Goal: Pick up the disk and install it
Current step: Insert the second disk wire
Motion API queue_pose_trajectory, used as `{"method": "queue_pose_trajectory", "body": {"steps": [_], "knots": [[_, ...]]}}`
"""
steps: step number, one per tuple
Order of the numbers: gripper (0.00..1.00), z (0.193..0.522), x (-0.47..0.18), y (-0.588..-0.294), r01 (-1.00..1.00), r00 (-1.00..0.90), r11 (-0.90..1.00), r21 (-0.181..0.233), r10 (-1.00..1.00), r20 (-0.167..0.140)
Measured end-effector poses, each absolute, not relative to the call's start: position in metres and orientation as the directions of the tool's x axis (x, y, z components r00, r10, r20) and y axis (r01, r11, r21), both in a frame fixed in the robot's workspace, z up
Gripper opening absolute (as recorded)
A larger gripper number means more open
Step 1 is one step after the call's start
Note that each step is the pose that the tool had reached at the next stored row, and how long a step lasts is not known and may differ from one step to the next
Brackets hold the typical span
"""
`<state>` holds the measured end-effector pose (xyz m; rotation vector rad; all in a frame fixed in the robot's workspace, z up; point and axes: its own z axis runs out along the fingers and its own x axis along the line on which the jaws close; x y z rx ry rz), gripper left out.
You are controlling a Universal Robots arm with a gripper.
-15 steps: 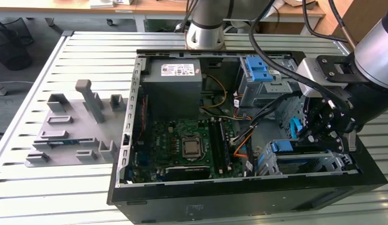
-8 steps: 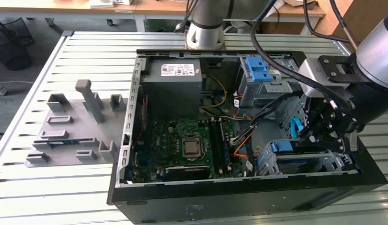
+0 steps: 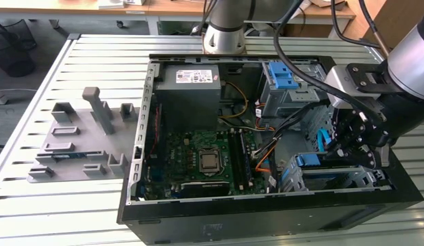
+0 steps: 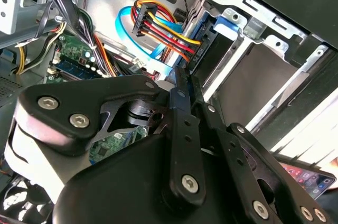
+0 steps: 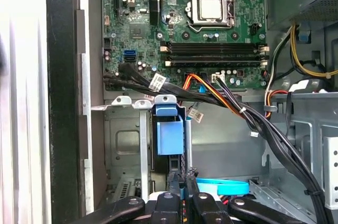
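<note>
The disk (image 5: 169, 129) stands edge-on in a slot of the grey drive cage (image 5: 122, 145) at the front corner of the open computer case. Its blue carrier bracket (image 3: 309, 160) shows at the slot's mouth. In the second wrist view the disk's (image 4: 228, 25) near end meets a plug with red, yellow and black wires, and a light blue flat cable runs beside it. My gripper (image 3: 343, 151) hangs just over that slot. Its black fingers (image 4: 182, 84) lie close together, nearly shut, most likely with something thin between them, and their tips point at the disk's edge (image 5: 182, 179).
The motherboard (image 3: 205, 154) covers the case floor, with the grey power-supply box (image 3: 191, 92) behind it. A second cage with a blue latch (image 3: 283, 77) stands at the back. Thick black cable bundles (image 5: 264, 129) cross beside the slot. A grey fixture (image 3: 82, 138) lies at the exterior view's left.
</note>
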<state>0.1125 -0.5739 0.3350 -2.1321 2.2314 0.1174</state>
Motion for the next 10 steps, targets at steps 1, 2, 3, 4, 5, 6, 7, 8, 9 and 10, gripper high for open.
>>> {"method": "queue_pose_trajectory", "body": {"steps": [1, 2, 3, 4, 5, 6, 7, 8, 9, 10], "knots": [[0.16, 0.3348, 0.1126, -0.5739, -0.999, -0.046, 0.045, 0.018, -0.995, -0.091], [0.16, 0.3346, 0.1128, -0.5739, -0.999, -0.046, 0.045, 0.018, -0.995, -0.091], [0.16, 0.3344, 0.1129, -0.5739, -0.999, -0.046, 0.045, 0.018, -0.995, -0.091], [0.16, 0.3343, 0.1131, -0.5738, -0.999, -0.046, 0.045, 0.018, -0.995, -0.091], [0.16, 0.3341, 0.1132, -0.5739, -0.999, -0.046, 0.045, 0.018, -0.995, -0.091], [0.16, 0.3339, 0.1132, -0.5739, -0.999, -0.046, 0.045, 0.018, -0.995, -0.091], [0.16, 0.3338, 0.1133, -0.5739, -0.999, -0.046, 0.045, 0.018, -0.995, -0.091], [0.16, 0.3336, 0.1133, -0.5738, -0.999, -0.046, 0.045, 0.018, -0.995, -0.091], [0.16, 0.3332, 0.1133, -0.5738, -0.999, -0.046, 0.045, 0.018, -0.995, -0.091], [0.16, 0.3326, 0.1133, -0.5738, -0.999, -0.046, 0.045, 0.018, -0.995, -0.091]]}}
